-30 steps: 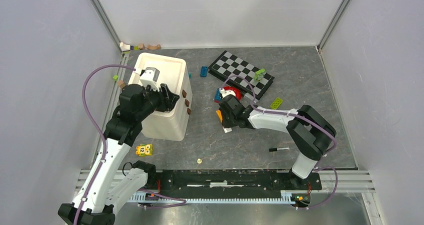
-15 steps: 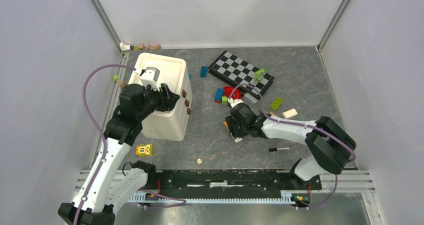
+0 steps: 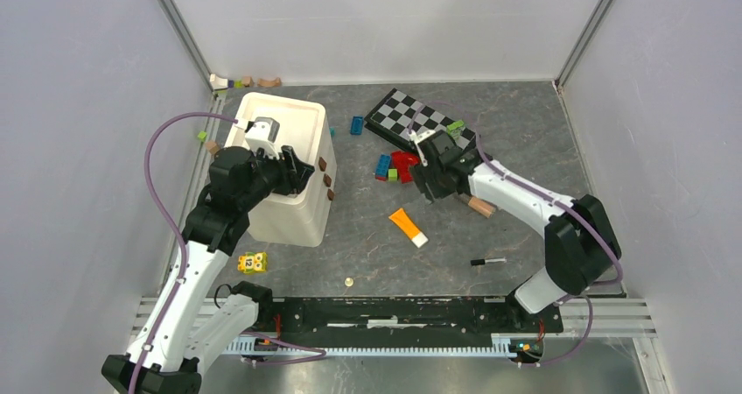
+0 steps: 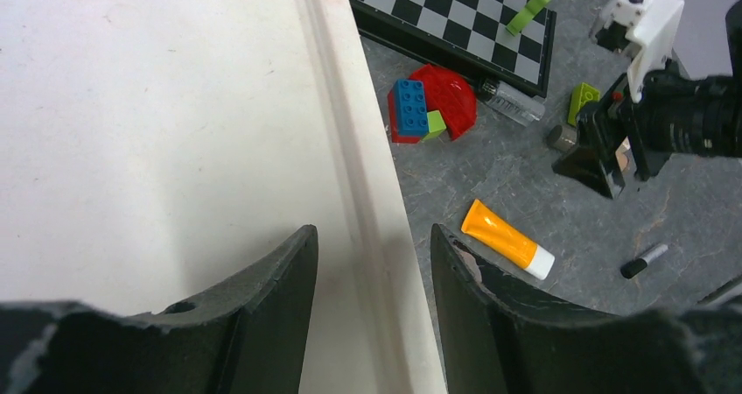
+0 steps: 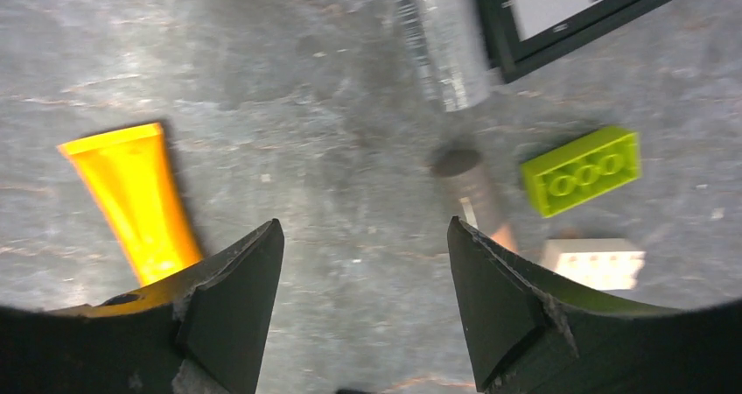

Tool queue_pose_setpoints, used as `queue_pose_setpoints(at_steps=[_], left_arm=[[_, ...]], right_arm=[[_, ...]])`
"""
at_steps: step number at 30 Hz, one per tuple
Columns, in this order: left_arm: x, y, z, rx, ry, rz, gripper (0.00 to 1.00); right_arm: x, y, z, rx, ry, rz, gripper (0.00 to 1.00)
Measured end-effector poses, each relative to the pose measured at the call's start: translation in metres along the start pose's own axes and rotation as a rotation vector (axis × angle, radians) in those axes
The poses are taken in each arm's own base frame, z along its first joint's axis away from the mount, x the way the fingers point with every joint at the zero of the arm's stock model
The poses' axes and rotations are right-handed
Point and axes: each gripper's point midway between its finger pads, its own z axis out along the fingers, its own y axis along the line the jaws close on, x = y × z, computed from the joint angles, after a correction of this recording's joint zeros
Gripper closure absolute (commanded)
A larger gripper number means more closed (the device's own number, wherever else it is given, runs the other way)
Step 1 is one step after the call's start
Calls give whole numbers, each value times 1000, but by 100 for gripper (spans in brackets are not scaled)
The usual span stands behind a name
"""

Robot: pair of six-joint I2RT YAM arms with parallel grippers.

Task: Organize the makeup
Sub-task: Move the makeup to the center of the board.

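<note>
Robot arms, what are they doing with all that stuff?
They are tidying up makeup. The right claw is open and empty above the table, and the orange tube lies loose nearby. The left claw hangs open over the white bin, holding nothing.

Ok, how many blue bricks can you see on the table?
2 blue bricks: one left of the checkerboard, one beside the red piece. More may be hidden.

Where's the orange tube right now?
In the overhead view, the orange tube lies near the centre, right of the white bin, between the toy bricks and the black pencil.
</note>
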Motion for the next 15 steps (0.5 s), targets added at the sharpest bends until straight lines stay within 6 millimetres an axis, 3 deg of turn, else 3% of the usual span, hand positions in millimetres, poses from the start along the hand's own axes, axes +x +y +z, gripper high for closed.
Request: queue_pose_setpoints(at_steps=[3,7,15], left_arm=[[0,0,1,-1,0,0,42],[-1,1,2,-1,-2,0,42],[-1,1,2,-1,-2,0,42]], right_arm=[[-8,-24,3,31,34,-41,29],[1,-47,12,20,107,-93,30],[28,-68,36,-76,238,-143,31]])
